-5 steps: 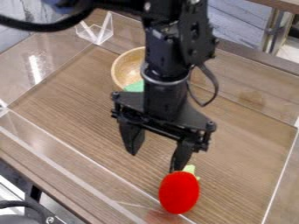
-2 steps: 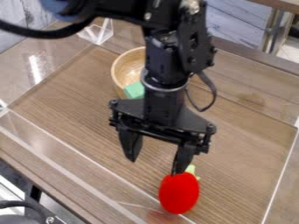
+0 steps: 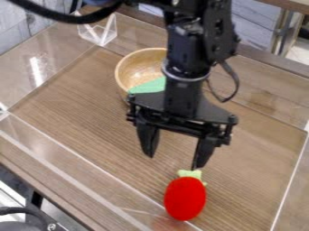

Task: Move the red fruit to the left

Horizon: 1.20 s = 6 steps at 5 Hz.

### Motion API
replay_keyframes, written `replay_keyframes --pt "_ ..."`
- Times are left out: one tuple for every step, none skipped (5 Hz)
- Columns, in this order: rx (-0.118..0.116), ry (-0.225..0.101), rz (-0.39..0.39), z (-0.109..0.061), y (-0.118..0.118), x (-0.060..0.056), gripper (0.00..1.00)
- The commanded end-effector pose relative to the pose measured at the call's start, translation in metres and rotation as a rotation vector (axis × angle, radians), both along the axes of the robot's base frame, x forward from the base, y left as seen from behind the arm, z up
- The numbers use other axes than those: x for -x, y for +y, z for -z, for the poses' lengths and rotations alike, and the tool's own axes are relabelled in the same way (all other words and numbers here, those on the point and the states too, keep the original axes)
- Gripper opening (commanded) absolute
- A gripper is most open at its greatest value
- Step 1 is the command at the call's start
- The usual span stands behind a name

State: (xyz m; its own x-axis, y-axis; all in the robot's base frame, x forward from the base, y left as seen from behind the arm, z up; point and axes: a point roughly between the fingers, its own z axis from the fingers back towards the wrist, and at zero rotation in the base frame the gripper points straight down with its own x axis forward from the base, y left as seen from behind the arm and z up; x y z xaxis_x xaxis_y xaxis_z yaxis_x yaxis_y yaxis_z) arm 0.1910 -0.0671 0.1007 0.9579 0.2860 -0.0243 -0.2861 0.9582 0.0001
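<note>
The red fruit (image 3: 185,198) lies on the wooden table near the front edge, matte and rounded, its small green leafy top (image 3: 191,176) pointing toward the back. My gripper (image 3: 176,154) hangs above and just behind it, pointing down, open, with nothing between its black fingers (image 3: 151,144). One finger's tip ends just above the fruit's leafy top without touching it.
A wooden bowl (image 3: 136,65) stands behind the arm with a green block (image 3: 150,85) at its rim. A clear plastic stand (image 3: 96,32) sits at the back left. Low clear walls (image 3: 36,135) frame the table top.
The arm has shifted to the right and slightly back, and the open fingers have turned a little. The red fruit has stayed in place.
</note>
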Motion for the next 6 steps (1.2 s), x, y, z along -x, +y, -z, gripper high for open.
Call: replay_keyframes --pt "0.016 -0.032 0.008 -0.011 -0.012 -0.007 1.0" --pt "0.021 -0.027 -0.015 -0.006 -0.018 -0.004 1.0" --pt "0.023 -0.024 -0.033 0.005 -0.009 -0.008 1.0" --pt "0.025 -0.019 -0.051 0.017 -0.001 -0.014 1.0" --pt "0.029 -0.018 -0.102 0.032 0.01 -0.013 1.0" --pt "0.034 -0.018 -0.154 0.046 0.017 -0.013 1.0"
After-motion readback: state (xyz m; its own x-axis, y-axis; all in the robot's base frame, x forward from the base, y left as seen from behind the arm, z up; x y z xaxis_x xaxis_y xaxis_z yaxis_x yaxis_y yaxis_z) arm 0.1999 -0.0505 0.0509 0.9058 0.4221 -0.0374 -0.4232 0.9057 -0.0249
